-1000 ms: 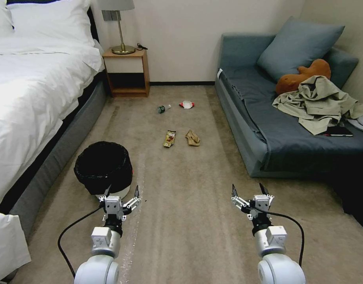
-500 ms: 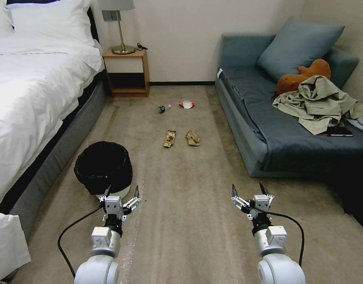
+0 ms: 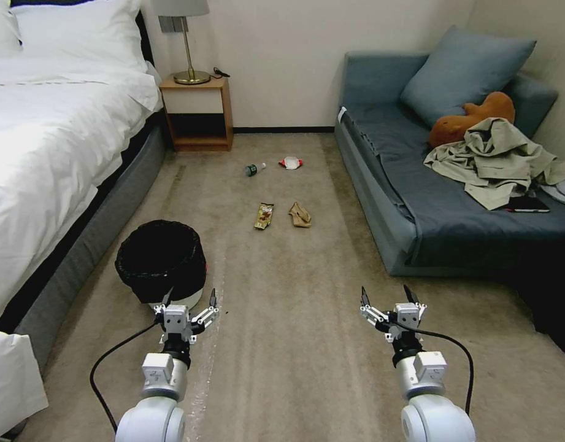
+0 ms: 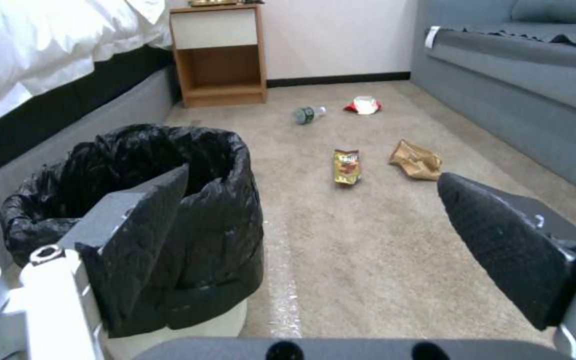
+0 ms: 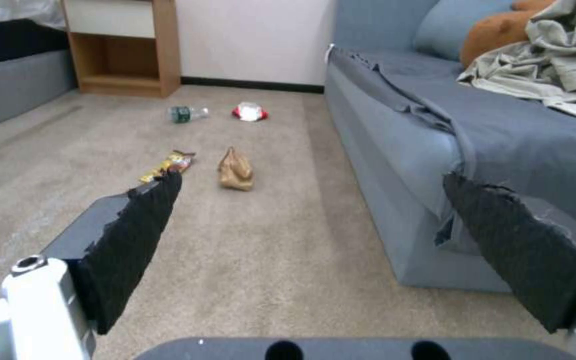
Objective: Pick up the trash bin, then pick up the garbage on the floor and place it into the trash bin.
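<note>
left tool [image 3: 189,301]: fingers apart, hanging just in front of the bin
right tool [image 3: 388,298]: fingers apart too, over bare carpet
bin [image 3: 161,261]: on the floor beside the bed [image 3: 55,141]
trash [image 3: 265,215]: four bits farther up the floor, near the sofa [image 3: 411,202]

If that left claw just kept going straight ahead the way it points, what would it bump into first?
Most likely the trash bin: the open left gripper points forward with the bin's near side just ahead, slightly toward the bed. Depth is hard to judge, so it might only graze the bin's edge.

One trash bin [image 3: 161,261], four garbage pieces [image 3: 264,215], two grippers [image 3: 190,302]
</note>
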`<state>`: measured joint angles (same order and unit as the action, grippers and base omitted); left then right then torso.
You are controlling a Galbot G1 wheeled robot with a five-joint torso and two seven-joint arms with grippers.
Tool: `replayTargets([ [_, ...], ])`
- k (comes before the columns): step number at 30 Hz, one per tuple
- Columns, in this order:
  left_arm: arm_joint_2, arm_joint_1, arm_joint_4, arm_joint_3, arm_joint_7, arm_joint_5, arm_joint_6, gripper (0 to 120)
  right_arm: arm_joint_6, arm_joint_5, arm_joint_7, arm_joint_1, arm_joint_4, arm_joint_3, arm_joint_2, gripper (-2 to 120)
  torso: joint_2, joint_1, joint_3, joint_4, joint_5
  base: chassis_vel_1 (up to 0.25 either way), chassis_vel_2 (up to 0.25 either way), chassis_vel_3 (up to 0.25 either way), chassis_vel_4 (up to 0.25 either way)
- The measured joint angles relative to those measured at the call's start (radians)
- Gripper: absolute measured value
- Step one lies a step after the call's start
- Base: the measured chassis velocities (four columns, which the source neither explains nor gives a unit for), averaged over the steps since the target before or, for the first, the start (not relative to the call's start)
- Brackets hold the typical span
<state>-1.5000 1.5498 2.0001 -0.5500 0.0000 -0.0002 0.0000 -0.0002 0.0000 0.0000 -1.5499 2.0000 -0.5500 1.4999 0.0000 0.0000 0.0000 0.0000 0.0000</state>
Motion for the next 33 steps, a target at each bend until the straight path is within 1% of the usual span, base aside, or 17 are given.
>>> replayTargets([
  [4,0.031,-0.051,-0.015,-0.008,-0.018,-0.048,0.031,100,-0.023,0.003,-0.001,0.001,0.003,-0.002,-0.004,100,0.000,0.000,0.000,0.0001,-0.0002,0.000,0.000,0.000,0.000],
  [7,0.096,-0.153,-0.047,-0.025,-0.054,-0.143,0.094,100,-0.105,0.027,-0.008,0.006,0.022,-0.010,-0.020,100,0.000,0.000,0.000,0.0000,-0.0003,0.000,0.000,0.000,0.000],
  [8,0.096,-0.153,-0.047,-0.025,-0.054,-0.143,0.094,100,-0.105,0.027,-0.008,0.006,0.022,-0.010,-0.020,100,0.000,0.000,0.000,0.0000,-0.0003,0.000,0.000,0.000,0.000],
  [9,0.129,-0.207,-0.063,-0.034,-0.074,-0.194,0.129,100,-0.159,0.042,-0.015,0.010,0.035,-0.015,-0.031,100,0.000,0.000,0.000,0.0000,-0.0002,0.000,0.000,0.000,0.000],
  [10,0.129,-0.207,-0.063,-0.034,-0.074,-0.194,0.129,100,-0.159,0.042,-0.015,0.010,0.035,-0.015,-0.031,100,0.000,0.000,0.000,0.0000,-0.0002,0.000,0.000,0.000,0.000],
  [13,0.205,-0.328,-0.099,-0.054,-0.117,-0.306,0.204,100,-0.286,0.078,-0.028,0.018,0.066,-0.028,-0.055,100,0.000,0.000,0.000,0.0000,-0.0002,0.000,0.000,0.000,0.000],
  [14,0.205,-0.328,-0.099,-0.054,-0.117,-0.306,0.204,100,-0.286,0.078,-0.028,0.018,0.066,-0.028,-0.055,100,0.000,0.000,0.000,0.0000,-0.0002,0.000,0.000,0.000,0.000],
  [16,0.254,-0.405,-0.123,-0.067,-0.144,-0.378,0.252,100,-0.361,0.099,-0.036,0.023,0.084,-0.036,-0.069,100,0.000,0.000,0.000,0.0000,-0.0002,0.000,0.000,0.000,0.000],
  [17,0.254,-0.405,-0.123,-0.067,-0.144,-0.378,0.252,100,-0.361,0.099,-0.036,0.023,0.084,-0.036,-0.069,100,0.000,0.000,0.000,0.0000,-0.0002,0.000,0.000,0.000,0.000],
  [20,0.295,-0.472,-0.142,-0.079,-0.170,-0.439,0.291,100,-0.390,0.107,-0.038,0.025,0.090,-0.038,-0.075,100,0.000,0.000,0.000,-0.0002,0.0006,0.000,0.000,0.000,0.000],
  [23,0.301,-0.480,-0.146,-0.079,-0.171,-0.449,0.299,100,-0.392,0.107,-0.039,0.025,0.091,-0.039,-0.075,100,0.000,0.000,0.000,0.0001,-0.0009,0.000,0.000,0.000,0.000],
  [24,0.301,-0.480,-0.146,-0.080,-0.172,-0.449,0.300,100,-0.392,0.107,-0.039,0.025,0.091,-0.039,-0.075,100,0.000,0.000,0.000,0.0000,0.0003,0.000,0.000,0.000,0.000],
  [26,0.303,-0.480,-0.145,-0.081,-0.172,-0.452,0.303,99,-0.394,0.110,-0.039,0.026,0.091,-0.039,-0.076,100,0.000,0.000,0.000,-0.0001,0.0000,0.000,0.000,0.000,0.000],
  [28,0.330,-0.452,-0.088,-0.115,-0.180,-0.464,0.331,98,-0.407,0.142,-0.039,0.036,0.100,-0.050,-0.095,100,0.000,0.000,0.000,-0.0008,-0.0005,0.000,0.000,0.000,0.000],
  [29,0.330,-0.452,-0.088,-0.115,-0.180,-0.464,0.331,98,-0.407,0.142,-0.039,0.036,0.100,-0.050,-0.095,100,0.000,0.000,0.000,-0.0008,-0.0005,0.000,0.000,0.000,0.000],
  [31,0.357,-0.400,-0.013,-0.169,-0.192,-0.469,0.357,98,-0.432,0.225,-0.036,0.065,0.125,-0.084,-0.147,100,0.000,0.000,0.000,0.0006,0.0015,0.000,0.000,0.000,0.000],
  [33,0.357,-0.385,-0.008,-0.177,-0.194,-0.470,0.367,98,-0.445,0.267,-0.034,0.079,0.137,-0.101,-0.172,100,0.000,0.000,0.000,0.0011,0.0000,0.000,0.000,0.000,0.000],
])
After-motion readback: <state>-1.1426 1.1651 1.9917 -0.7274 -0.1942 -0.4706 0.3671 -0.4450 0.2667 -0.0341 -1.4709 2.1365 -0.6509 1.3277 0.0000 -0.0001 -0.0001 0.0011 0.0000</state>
